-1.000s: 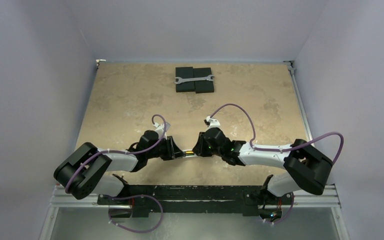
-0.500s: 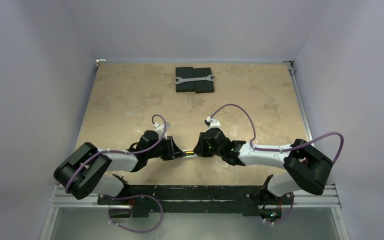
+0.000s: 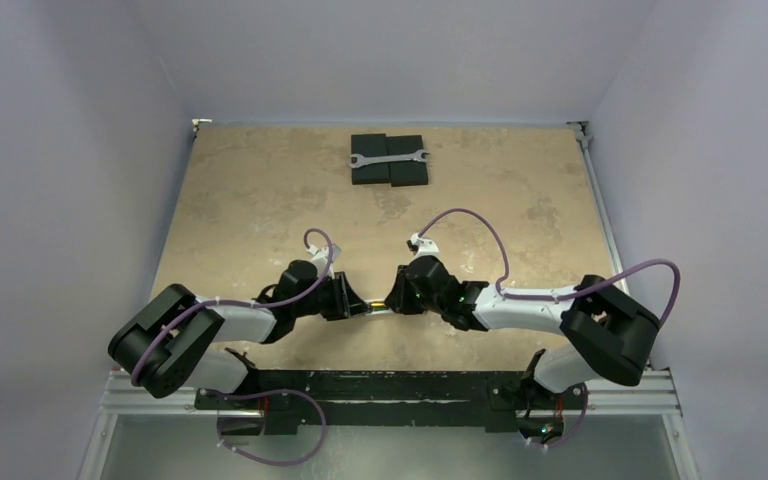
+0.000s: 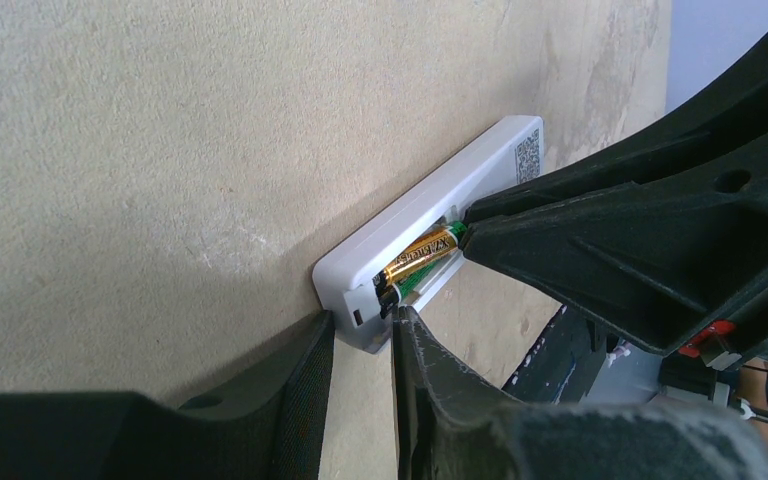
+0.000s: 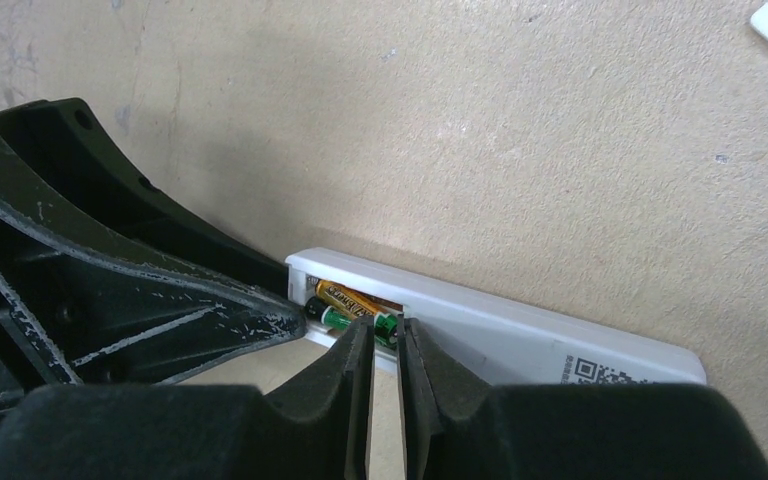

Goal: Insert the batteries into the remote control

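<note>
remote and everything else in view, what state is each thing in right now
remote control: lying back up, battery bay uncovered
gold battery: lying in the bay
green battery: in the bay beside it
left gripper: fingers narrowly apart at the remote's end, grip unclear
right gripper: fingers narrowly apart at the green battery, grip unclear
wrench: flat across two black pads

Three cameras: one fixed and high, two close in and facing each other.

The top view looked down from above and behind the arm bases, far enough off to take in the whole beige stone-patterned tabletop [image 3: 260, 200]. The left wrist camera looked low and close along the left gripper [image 4: 363, 325]. The right wrist camera looked back from the opposite side along the right gripper [image 5: 387, 335]. Both wrist views shared the slim white plastic remote control [image 4: 430, 215], and each also caught the opposite gripper.
</note>
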You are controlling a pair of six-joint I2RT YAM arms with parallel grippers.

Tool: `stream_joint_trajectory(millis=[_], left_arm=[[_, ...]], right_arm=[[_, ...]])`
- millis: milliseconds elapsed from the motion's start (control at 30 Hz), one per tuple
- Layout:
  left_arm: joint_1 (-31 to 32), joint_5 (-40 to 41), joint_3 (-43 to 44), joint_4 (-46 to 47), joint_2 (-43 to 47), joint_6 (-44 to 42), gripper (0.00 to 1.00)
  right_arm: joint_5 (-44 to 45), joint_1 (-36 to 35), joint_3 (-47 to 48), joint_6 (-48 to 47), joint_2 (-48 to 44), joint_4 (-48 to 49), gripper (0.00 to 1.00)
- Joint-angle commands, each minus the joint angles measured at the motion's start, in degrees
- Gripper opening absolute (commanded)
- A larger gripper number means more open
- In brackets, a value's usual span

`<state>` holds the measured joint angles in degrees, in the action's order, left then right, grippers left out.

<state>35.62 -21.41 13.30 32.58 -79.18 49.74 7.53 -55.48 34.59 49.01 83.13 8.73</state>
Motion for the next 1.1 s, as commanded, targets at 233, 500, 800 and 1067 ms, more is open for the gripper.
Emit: stream_joint_trajectory(millis=[233, 500, 800, 1067], left_arm=[[-0.1, -1.1, 1.8, 1.2, -1.2, -1.4, 0.26], [-0.1, -1.6, 2.4, 1.1, -2.4, -1.5, 0.26], [-0.1, -1.8, 3.2, -0.1, -2.5, -1.8, 0.27], [-0.1, -1.7, 4.7, -2.4, -2.3, -2.5, 0.29]], right_arm=[[-1.4, -0.2, 1.0, 0.8, 1.0, 1.9, 0.18], [-1.5, -0.4, 2.2, -0.2, 2.5, 0.4, 0.11], [1.3, -1.9, 5.5, -3.3, 5.5, -6.1, 0.03], [7.2, -5.3, 12.2, -7.0, 9.3, -16.0, 0.00]])
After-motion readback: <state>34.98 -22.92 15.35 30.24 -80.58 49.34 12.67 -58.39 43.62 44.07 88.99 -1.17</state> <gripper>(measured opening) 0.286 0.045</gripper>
